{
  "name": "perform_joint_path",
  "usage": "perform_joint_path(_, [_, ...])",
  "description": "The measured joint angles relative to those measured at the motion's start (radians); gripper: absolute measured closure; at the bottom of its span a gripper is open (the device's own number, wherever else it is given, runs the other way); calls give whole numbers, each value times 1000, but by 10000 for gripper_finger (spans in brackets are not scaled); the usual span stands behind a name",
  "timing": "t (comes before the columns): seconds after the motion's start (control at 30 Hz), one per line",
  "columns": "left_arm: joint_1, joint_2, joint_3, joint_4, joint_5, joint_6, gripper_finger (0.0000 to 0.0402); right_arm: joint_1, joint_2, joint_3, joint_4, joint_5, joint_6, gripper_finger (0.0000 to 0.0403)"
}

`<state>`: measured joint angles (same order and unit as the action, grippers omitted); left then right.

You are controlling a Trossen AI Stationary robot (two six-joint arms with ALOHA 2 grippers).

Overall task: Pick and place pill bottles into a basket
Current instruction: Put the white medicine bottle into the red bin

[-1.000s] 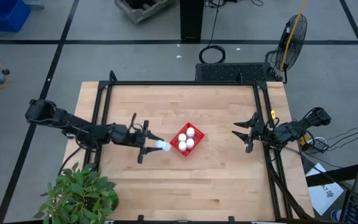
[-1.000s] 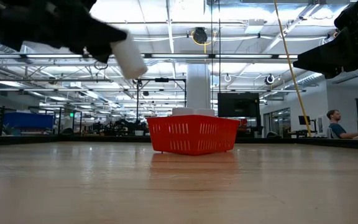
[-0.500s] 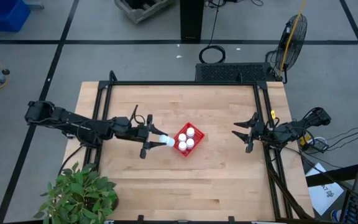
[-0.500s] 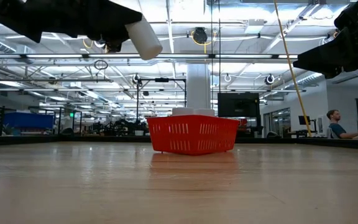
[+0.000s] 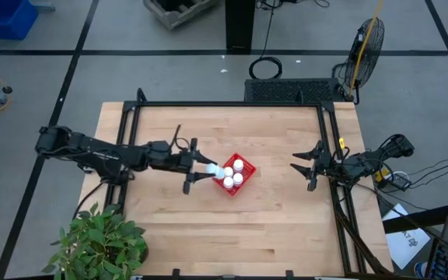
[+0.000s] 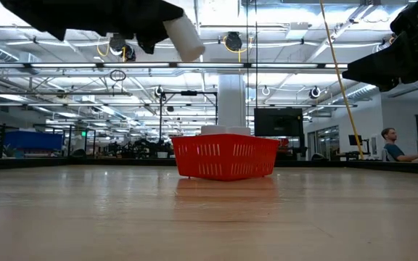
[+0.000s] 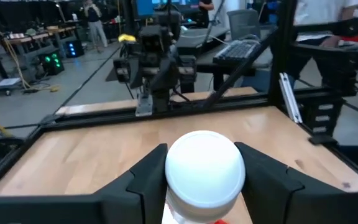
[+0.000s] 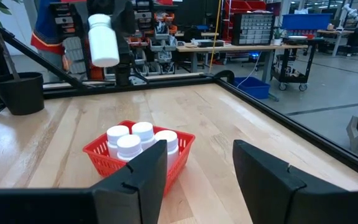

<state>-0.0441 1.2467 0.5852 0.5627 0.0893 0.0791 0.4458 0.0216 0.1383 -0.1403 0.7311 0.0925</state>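
The red basket [image 5: 233, 174] stands near the table's middle and holds several white pill bottles [image 8: 135, 140]. It also shows in the low view [image 6: 226, 156]. My left gripper [image 5: 199, 169] is shut on one more white bottle [image 5: 213, 170], high above the table [image 6: 184, 38], just left of the basket's left rim. The right wrist view shows this bottle [image 8: 102, 40] in the air beyond the basket [image 8: 114, 163]. My right gripper [image 5: 305, 172] waits open and empty by the table's right edge. My left gripper pinches the bottle's two opposite sides [image 7: 174, 190] between its two fingers [image 7: 146, 180]. The fingers come from the table's left, slanting a little down. The bottle's round free end [image 7: 204, 167] sticks out past the fingertips toward the basket. The bottle is tilted and lifted clear.
A potted plant [image 5: 99, 243] stands at the table's near left corner. A black frame rail [image 5: 232, 104] runs around the table's far and side edges. Bare wood lies near and far of the basket. A person [image 6: 394, 143] sits in the room beyond.
My left gripper has carried the bottle toward the table's right, up to the basket's left rim, and has risen a little. It has stayed shut on the bottle.
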Motion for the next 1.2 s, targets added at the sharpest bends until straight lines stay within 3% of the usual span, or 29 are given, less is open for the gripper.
perform_joint_path(0.27, [41, 209, 158, -45, -1, -35, 237, 0, 0, 0, 0, 0, 0, 225])
perform_joint_path(0.47, [45, 394, 315, -77, -1, 26, 215, 0, 0, 0, 0, 0, 0, 229])
perform_joint_path(0.63, [58, 501, 424, -127, -2, 51, 237, 0, 0, 0, 0, 0, 0, 225])
perform_joint_path(0.93, [108, 581, 455, -130, -12, 48, 215, 0, 0, 0, 0, 0, 0, 229])
perform_joint_path(1.2, [135, 600, 455, -138, -4, 35, 238, 0, 0, 0, 0, 0, 0, 226])
